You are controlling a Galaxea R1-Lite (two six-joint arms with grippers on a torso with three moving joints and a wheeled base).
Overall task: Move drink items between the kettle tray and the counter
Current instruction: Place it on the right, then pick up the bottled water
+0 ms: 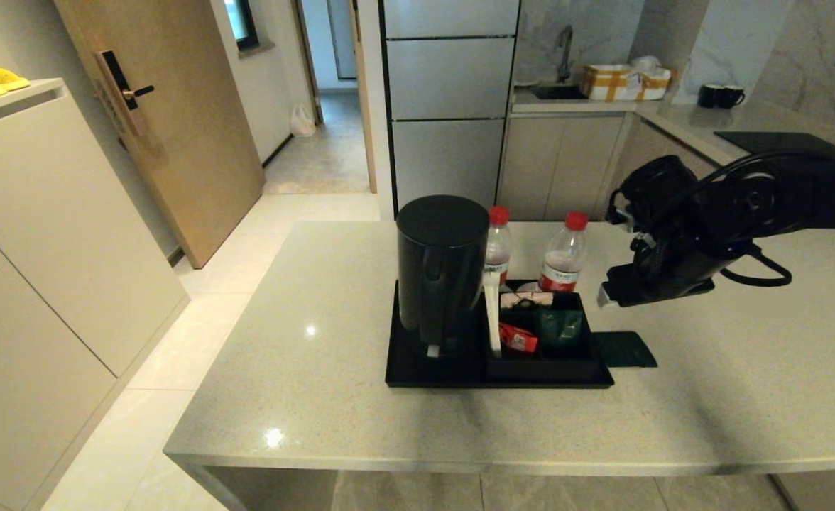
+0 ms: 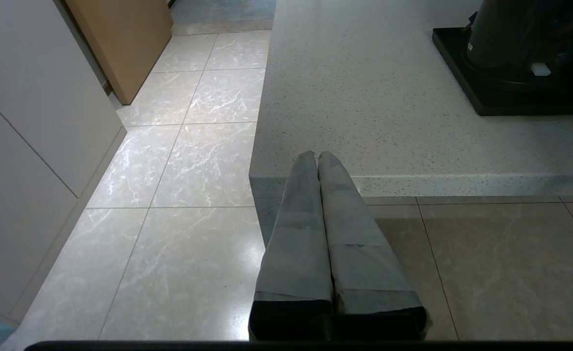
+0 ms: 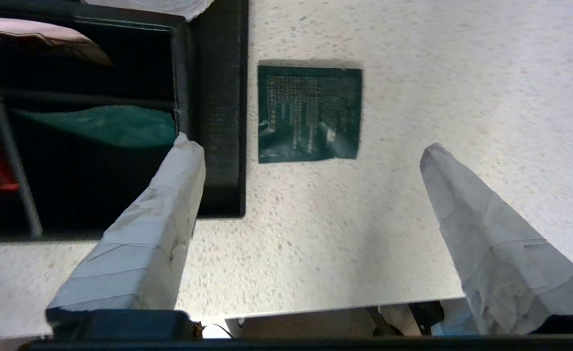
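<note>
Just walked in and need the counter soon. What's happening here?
The right gripper hangs open above a dark green sachet lying flat on the counter beside the kettle tray. The kettle and two water bottles stand on the tray. The left gripper is shut, parked off the counter's edge.

The tall black cylindrical kettle (image 1: 440, 273) stands on the flat black rectangular tray (image 1: 417, 369); the flat dark green sachet (image 1: 625, 349) lies on the pale speckled stone counter (image 1: 318, 369), just right of the tray.
</note>
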